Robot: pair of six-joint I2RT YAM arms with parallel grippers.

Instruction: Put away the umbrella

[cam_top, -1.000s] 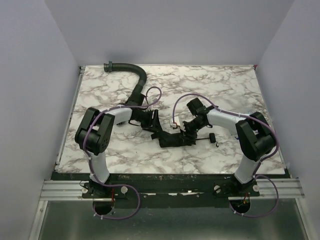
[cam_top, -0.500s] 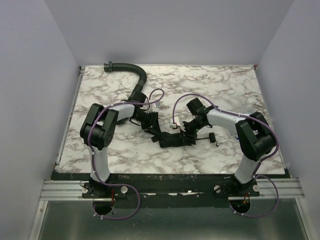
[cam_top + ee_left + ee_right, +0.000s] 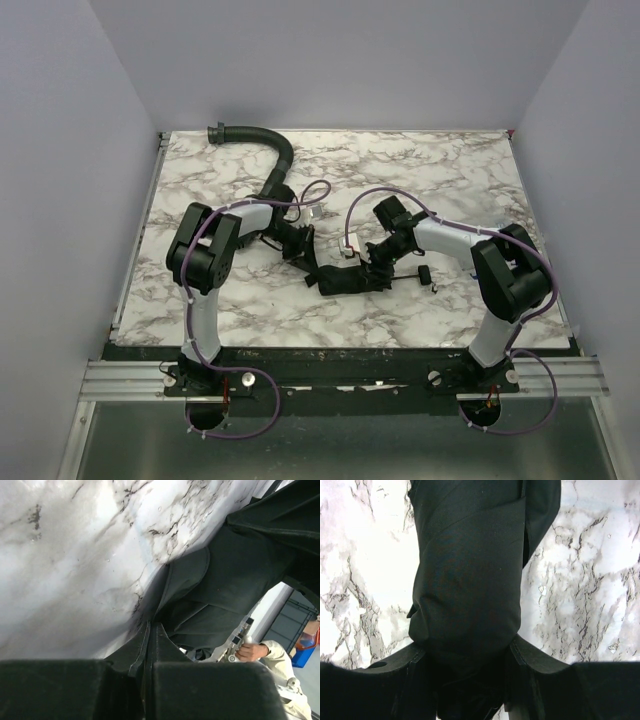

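Observation:
The umbrella (image 3: 345, 278) lies folded as a short black bundle in the middle of the marble table (image 3: 450, 170). Its thin shaft and small handle (image 3: 425, 273) stick out to the right. My right gripper (image 3: 378, 262) is shut across the bundle (image 3: 470, 570), with one finger (image 3: 395, 665) on each flank; the right gripper (image 3: 466, 650) has fabric filling its jaws. My left gripper (image 3: 303, 255) sits at the bundle's left end. In the left wrist view the left gripper (image 3: 150, 627) is shut, its tips pinching a thin edge of the umbrella fabric (image 3: 225, 580).
A black ribbed curved hose (image 3: 270, 150) runs from the back left corner towards the left arm. White walls stand close on three sides. In the left wrist view, a person's hand (image 3: 250, 652) and a blue bin (image 3: 305, 650) show beyond the table.
My left gripper stayed at the umbrella's left end and went from open to shut. The right gripper and the bundle have stayed put.

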